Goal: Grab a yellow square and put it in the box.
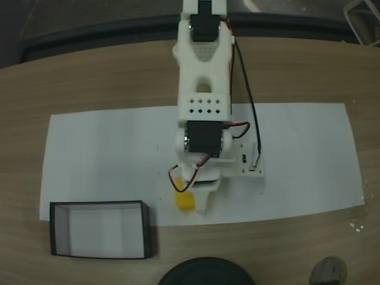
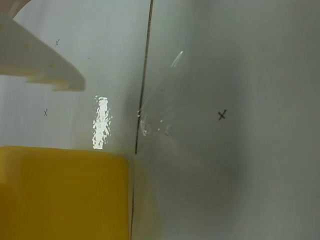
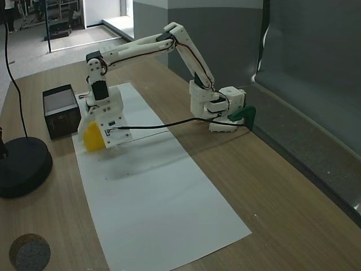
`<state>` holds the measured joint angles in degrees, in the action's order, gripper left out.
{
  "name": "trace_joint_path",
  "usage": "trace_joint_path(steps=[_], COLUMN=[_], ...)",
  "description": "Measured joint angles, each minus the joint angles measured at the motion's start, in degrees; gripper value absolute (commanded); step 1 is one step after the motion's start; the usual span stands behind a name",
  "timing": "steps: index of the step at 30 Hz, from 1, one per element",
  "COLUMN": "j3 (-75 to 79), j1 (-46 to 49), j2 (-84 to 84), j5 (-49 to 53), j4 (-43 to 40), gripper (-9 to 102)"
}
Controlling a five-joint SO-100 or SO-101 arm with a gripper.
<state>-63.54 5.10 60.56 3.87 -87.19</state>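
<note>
Holding nothing, box [image 1: 99,230] sits open.

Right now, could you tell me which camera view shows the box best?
The fixed view from above: the box shows whole, black walls around a pale inside. In another fixed view it sits small and slanted beside the arm. The wrist view gives the yellow square instead.

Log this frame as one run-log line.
phase: grasp | gripper: at yellow block, closure unclear | block: outside box | box: empty, on table

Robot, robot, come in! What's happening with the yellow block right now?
Gripper down at yellow square, grip unclear. Square on white paper, outside box. Nothing in between.
</note>
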Motion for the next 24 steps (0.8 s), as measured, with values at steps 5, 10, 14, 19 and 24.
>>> trace_joint_path(steps=[5,10,14,19,24], j3=[5.19,8.96,16.0,33.22,48.6], j1=[1.32,2.99,5.36,6.15,9.23], j2=[-3.16,-5.01,-5.1,-0.7,8.44], j5=[0.18,0.18,0.18,0.79,2.72], j4=[0.7,-0.09,-2.9,-9.32,-9.49], gripper=[12,10,10,10,10])
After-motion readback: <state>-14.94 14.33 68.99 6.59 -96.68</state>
